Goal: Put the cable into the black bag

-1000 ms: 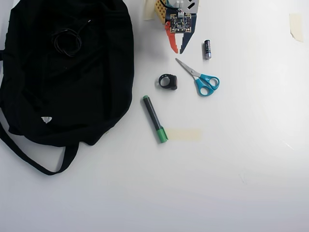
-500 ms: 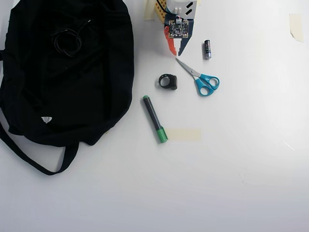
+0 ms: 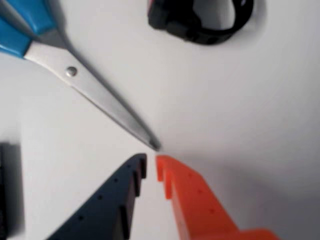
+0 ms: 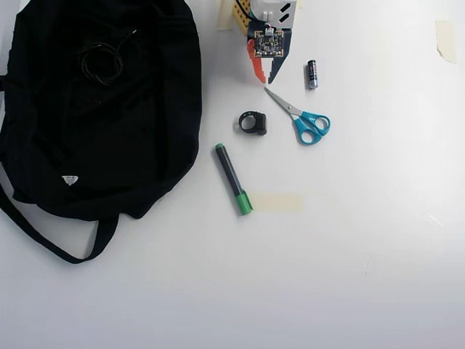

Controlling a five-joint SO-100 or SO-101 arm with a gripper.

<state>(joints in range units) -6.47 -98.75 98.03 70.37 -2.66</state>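
Note:
The black bag [image 4: 94,138] lies flat at the left of the overhead view. The thin black cable [image 4: 102,62] rests coiled on the bag's upper part; I cannot tell whether it is inside an opening. My gripper [image 4: 265,76] is at the top centre, well to the right of the bag and low over the table. In the wrist view the gripper [image 3: 151,164] has a dark blue finger [image 3: 107,205] and an orange finger [image 3: 195,205]. Their tips are almost together with only a narrow slit, and nothing is between them.
Blue-handled scissors [image 4: 304,120] [image 3: 95,92] lie just ahead of the fingertips. A black ring-shaped object [image 4: 253,122] [image 3: 200,20], a green-capped marker [image 4: 232,178], a battery [image 4: 312,74] and a strip of tape [image 4: 276,202] lie on the white table.

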